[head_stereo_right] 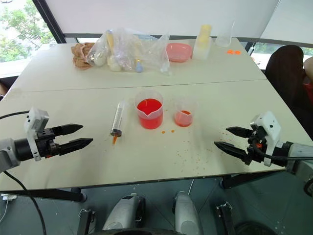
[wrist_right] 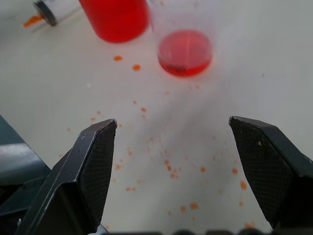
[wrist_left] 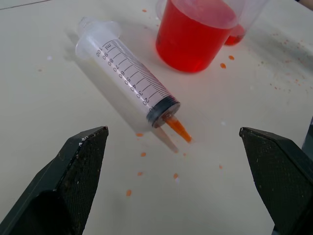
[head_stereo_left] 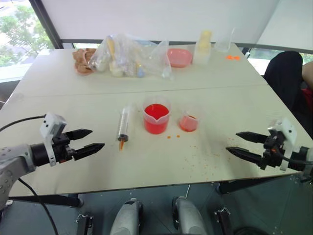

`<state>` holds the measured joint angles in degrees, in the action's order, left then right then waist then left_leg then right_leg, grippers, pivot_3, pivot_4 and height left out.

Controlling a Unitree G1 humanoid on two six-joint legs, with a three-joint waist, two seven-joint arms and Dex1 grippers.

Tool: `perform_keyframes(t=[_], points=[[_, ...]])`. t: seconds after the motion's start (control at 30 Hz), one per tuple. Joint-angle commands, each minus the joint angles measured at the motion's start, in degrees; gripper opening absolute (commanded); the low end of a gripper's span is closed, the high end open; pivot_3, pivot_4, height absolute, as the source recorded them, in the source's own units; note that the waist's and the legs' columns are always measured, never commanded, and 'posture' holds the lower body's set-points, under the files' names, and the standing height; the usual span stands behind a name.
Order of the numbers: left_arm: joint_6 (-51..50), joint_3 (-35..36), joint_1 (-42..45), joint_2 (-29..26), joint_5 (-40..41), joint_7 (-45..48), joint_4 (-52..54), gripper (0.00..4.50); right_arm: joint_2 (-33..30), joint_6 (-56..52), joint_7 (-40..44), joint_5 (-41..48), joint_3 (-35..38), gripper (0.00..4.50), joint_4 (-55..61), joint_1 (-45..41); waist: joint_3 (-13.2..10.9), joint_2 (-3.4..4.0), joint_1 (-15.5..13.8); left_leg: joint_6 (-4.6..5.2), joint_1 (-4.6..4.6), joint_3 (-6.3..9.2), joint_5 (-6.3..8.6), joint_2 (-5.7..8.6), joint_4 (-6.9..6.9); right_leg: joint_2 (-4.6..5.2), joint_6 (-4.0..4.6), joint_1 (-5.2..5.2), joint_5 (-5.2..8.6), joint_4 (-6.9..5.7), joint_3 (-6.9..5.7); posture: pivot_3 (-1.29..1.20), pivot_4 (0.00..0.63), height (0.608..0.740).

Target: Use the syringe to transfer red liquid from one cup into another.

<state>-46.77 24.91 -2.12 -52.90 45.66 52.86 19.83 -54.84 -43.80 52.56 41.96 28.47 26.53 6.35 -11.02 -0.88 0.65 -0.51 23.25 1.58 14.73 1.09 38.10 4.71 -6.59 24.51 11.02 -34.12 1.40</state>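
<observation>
While the white table [head_stereo_left: 244, 112] takes most of the frame, my two arms come in from the lower corners – the left gripper [head_stereo_left: 90, 140] at lower left, the right gripper [head_stereo_left: 238, 144] at lower right. Both have the jaws spread wide and hold nothing; they hang over the near part of the table, well apart from the things in the middle.

At the upper centre lies a heap of clear plastic bags [head_stereo_left: 128, 56], and just right of it a pink bowl [head_stereo_left: 178, 57].

In the centre of the frame stands the beaker [head_stereo_left: 156, 117], with the spout toward me, and the red liquid [head_stereo_left: 155, 111] fills a good part of it. Just right of it stands the small cup [head_stereo_left: 189, 120], with only a thin red layer at its bottom – the two are close but not touching.

Left of the beaker the syringe [head_stereo_left: 124, 125] lies flat on the table, its orange tip toward the lower edge of the frame.

Small orange droplets [head_stereo_left: 172, 136] are scattered below the two cups.
</observation>
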Motion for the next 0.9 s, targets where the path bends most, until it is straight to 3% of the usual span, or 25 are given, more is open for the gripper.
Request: perform_keyframes(t=[0.03,0.43,0.6,0.67,0.77,0.9], points=[[1.05,0.78,0.38,-1.41,-0.46,1.44,0.0,4.46,-0.67,-0.42,-0.73,1.1,-0.02,3.85,2.5,-1.69,0.0,0.0,-0.09,0.0,0.02,0.0,0.0,0.0,0.0,0.0,0.0,0.01,0.0,0.0,0.0,0.0,0.15,0.74],[9.12,-2.86,-1.79,-2.22,-11.42,0.46,-0.08,4.46,-0.77,-1.52,-0.59,1.34,-1.61,3.85,3.82,-2.81,0.0,0.0,-0.07,-0.01,0.09,0.02,0.01,0.01,-0.01,0.05,0.01,0.09,0.0,0.03,0.0,0.0,0.15,0.74],[9.33,-3.39,-0.29,-1.36,-12.0,-0.59,-0.34,4.46,-0.84,-1.11,-0.05,0.84,-2.08,3.85,3.66,-2.19,-0.01,0.0,-0.14,-0.01,0.11,0.07,0.01,0.0,-0.01,0.07,0.01,0.1,0.0,0.05,0.0,0.0,0.15,0.74],[7.31,-3.03,1.14,-1.18,-10.68,-1.25,-0.5,4.46,-0.8,-1.12,-0.13,0.85,-2.22,3.85,3.62,-2.39,-0.01,-0.01,-0.18,-0.01,0.11,0.07,0.01,0.0,-0.01,0.07,0.01,0.1,0.0,0.05,0.0,0.0,0.15,0.74],[-4.19,-7.11,4.8,-5.79,-9.56,-2.87,-0.17,4.46,-0.66,-1.01,-0.36,1.2,-2.5,3.85,3.73,-3.46,-0.01,-0.02,-0.14,-0.01,0.11,0.07,0.01,0.01,-0.01,0.05,0.01,0.1,0.0,0.03,-0.01,0.0,0.15,0.74],[-15.9,-12.87,16.16,-8.09,-6.8,-4.65,-0.75,4.46,-1.29,-0.02,-0.21,0.59,-3.92,3.85,4.11,-5.78,-0.02,-0.02,-0.05,0.0,0.11,0.02,0.0,0.03,-0.01,0.01,-0.01,0.09,0.0,0.03,-0.02,0.0,0.15,0.74]])
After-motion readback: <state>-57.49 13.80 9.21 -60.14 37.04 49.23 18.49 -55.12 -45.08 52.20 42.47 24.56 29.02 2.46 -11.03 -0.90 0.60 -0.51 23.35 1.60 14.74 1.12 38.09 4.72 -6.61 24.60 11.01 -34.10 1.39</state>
